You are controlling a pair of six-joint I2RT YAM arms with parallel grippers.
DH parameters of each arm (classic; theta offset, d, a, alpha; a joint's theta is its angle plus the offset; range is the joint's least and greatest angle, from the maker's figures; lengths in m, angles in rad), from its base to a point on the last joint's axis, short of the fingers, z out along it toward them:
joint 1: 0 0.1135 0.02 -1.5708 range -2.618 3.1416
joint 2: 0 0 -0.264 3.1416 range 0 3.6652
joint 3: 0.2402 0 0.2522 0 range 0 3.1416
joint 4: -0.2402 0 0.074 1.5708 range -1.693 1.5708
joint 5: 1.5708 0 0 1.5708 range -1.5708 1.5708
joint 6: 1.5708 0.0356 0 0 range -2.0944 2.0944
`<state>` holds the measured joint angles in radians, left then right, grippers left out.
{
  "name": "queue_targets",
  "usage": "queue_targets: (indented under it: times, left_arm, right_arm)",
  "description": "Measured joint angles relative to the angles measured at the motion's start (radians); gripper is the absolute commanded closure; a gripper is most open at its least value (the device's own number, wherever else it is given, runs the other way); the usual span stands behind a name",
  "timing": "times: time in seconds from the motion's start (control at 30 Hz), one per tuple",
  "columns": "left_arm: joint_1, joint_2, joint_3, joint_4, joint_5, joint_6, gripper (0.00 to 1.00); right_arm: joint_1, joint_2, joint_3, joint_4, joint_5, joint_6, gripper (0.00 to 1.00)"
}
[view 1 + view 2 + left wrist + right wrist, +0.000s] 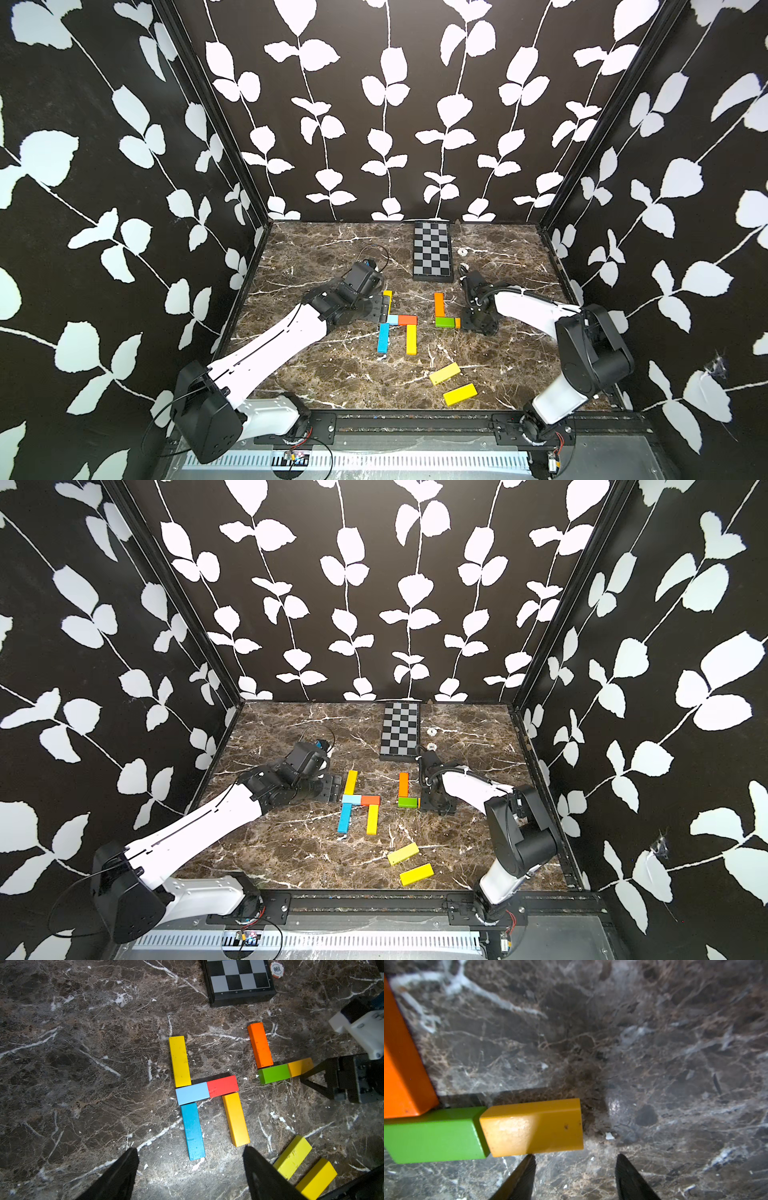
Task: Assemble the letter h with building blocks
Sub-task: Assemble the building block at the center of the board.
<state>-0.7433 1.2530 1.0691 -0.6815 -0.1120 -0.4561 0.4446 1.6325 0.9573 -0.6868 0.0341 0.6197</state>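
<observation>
Five building blocks lie joined on the marble in both top views: a yellow block (387,301), a light blue block (392,319), a red-orange block (407,319), a blue block (383,338) and a yellow-orange block (411,339). To their right an orange block (439,304), a green block (444,322) and a short yellow-orange block (533,1128) form an L. My left gripper (379,308) hovers open and empty beside the yellow block. My right gripper (575,1156) is open, one fingertip (530,1159) right at the short yellow-orange block's edge, nothing between the fingers.
Two loose yellow blocks (444,373) (460,394) lie near the front right. A black-and-grey checkered board (432,251) sits at the back, with a poker chip (277,969) beside it. Patterned walls close in the table on three sides.
</observation>
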Motion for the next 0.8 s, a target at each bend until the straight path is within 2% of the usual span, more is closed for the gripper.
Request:
queue_targets:
  times: [0.2, 0.3, 0.53, 0.8]
  left_arm:
    - [0.000, 0.000, -0.006, 0.000, 0.001, 0.000, 0.18]
    - [0.000, 0.000, -0.006, 0.000, 0.002, 0.000, 0.19]
    - [0.000, 0.000, -0.007, 0.000, 0.002, 0.000, 0.18]
    - [0.000, -0.002, -0.013, 0.000, 0.002, 0.000, 0.18]
  right_arm:
    - [-0.005, -0.100, 0.006, -0.025, -0.003, 0.006, 0.39]
    - [-0.035, -0.121, 0.028, -0.010, -0.056, 0.013, 0.38]
    - [-0.121, -0.031, 0.031, 0.078, -0.187, 0.042, 0.24]
    - [-0.129, 0.043, 0.031, 0.130, -0.252, 0.054, 0.21]
